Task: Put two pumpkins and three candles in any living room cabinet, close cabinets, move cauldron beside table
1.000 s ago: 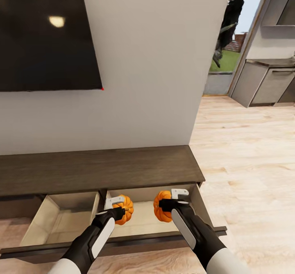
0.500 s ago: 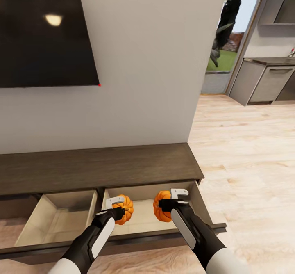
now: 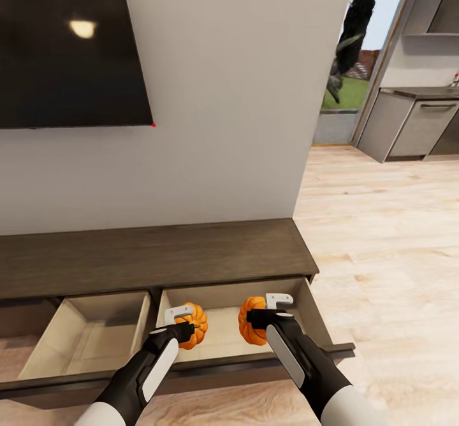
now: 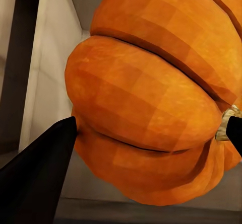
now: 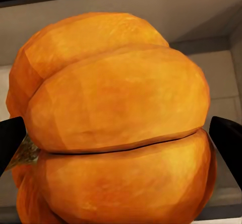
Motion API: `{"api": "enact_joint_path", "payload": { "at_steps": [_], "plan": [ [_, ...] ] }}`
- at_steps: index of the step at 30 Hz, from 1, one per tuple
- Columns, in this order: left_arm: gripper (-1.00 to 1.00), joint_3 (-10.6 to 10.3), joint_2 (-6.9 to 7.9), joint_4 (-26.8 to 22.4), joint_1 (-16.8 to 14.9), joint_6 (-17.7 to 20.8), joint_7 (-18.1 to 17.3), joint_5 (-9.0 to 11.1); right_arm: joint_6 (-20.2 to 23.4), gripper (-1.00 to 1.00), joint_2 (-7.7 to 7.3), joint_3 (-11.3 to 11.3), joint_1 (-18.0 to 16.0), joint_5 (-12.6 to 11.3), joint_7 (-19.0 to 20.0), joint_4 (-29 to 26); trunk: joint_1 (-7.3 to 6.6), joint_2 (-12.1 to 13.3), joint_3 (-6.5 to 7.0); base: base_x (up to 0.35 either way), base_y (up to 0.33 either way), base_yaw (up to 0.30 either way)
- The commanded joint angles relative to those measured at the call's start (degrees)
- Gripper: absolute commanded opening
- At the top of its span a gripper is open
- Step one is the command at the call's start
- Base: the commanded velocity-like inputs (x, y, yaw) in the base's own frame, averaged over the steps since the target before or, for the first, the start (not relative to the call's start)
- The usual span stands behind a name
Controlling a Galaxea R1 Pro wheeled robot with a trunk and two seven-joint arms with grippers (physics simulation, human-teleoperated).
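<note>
Camera shifted; two pumpkins (image 3: pixel 194 325) (image 3: pixel 251 328) still gripped above open drawer (image 3: pixel 224 335).

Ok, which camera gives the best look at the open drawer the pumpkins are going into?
The head view: it shows the whole open drawer with both held pumpkins above its right compartment. The left wrist and right wrist views give close-ups of a pumpkin with slivers of beige drawer wall behind.

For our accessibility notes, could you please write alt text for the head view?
Two robot arms each hold an orange pumpkin, the left gripper its pumpkin, the right gripper its pumpkin, over the open right drawer of a low dark-brown cabinet, under a wall-mounted black screen.
</note>
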Motion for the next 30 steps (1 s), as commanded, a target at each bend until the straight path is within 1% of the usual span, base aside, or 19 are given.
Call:
{"api": "enact_joint_path", "payload": {
  "at_steps": [1,5,15,30],
  "plan": [
    [-1.0,-0.2,0.03,-0.1,0.0,0.1,0.5,0.5,0.1,-1.0,-0.03,0.2,-0.1,-0.6,-0.7,-0.1,0.22,-0.4,-0.23,0.0,0.0,0.0],
    [-1.0,-0.2,0.03,-0.2,0.0,0.1,0.5,0.6,0.1,-1.0,-0.03,0.2,-0.1,-0.5,-0.7,-0.1,1.1,-2.0,-0.95,0.0,0.0,0.0],
    [-1.0,-0.2,0.03,-0.2,0.0,0.1,0.5,0.6,0.0,-1.0,-0.03,0.2,-0.1,-0.5,-0.7,-0.1,1.1,-2.0,-0.95,0.003,0.0,0.0],
    [-1.0,-0.2,0.1,-0.1,0.0,0.1,0.5,0.5,0.0,-1.0,-0.03,0.2,-0.1,-0.5,-0.7,-0.1,1.1,-2.0,-0.95,0.12,0.0,0.0]
  ]
}}
